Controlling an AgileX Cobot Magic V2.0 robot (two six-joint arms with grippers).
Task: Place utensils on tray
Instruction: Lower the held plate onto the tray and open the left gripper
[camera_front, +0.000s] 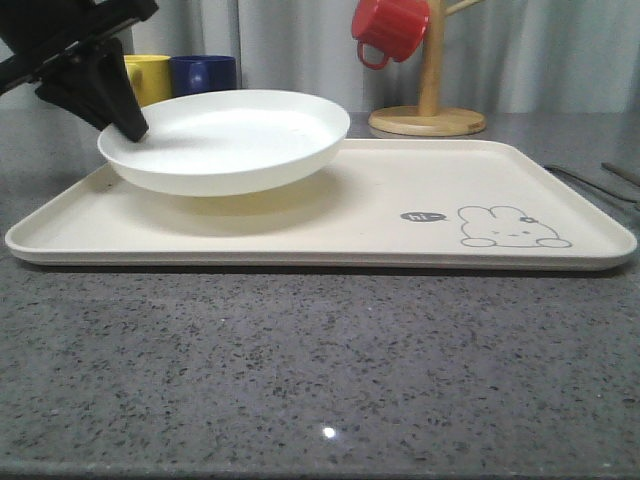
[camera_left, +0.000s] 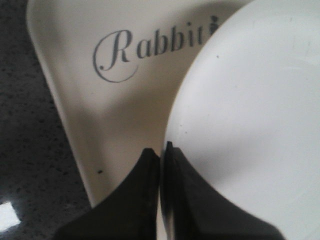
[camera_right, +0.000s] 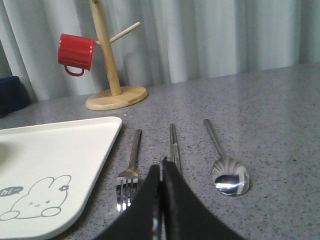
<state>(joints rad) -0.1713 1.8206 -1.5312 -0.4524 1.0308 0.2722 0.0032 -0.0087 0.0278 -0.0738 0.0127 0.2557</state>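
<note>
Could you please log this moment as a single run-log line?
left end effector: shut on plate, held above tray | right end effector: shut over chopsticks | fork, spoon: on table, off tray

Left gripper (camera_front: 128, 128) showing matte black, wedge-shaped fingers (camera_left: 192, 200), tapering to narrow tips. Right gripper (camera_right: 161, 167) looking identical: plain black, unmarked.

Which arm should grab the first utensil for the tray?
The right. Its pincer is right over the chopsticks, with the fork and spoon on either side, all on the table just beside the tray. The left pincer is busy, clamped on the plate rim.
</note>
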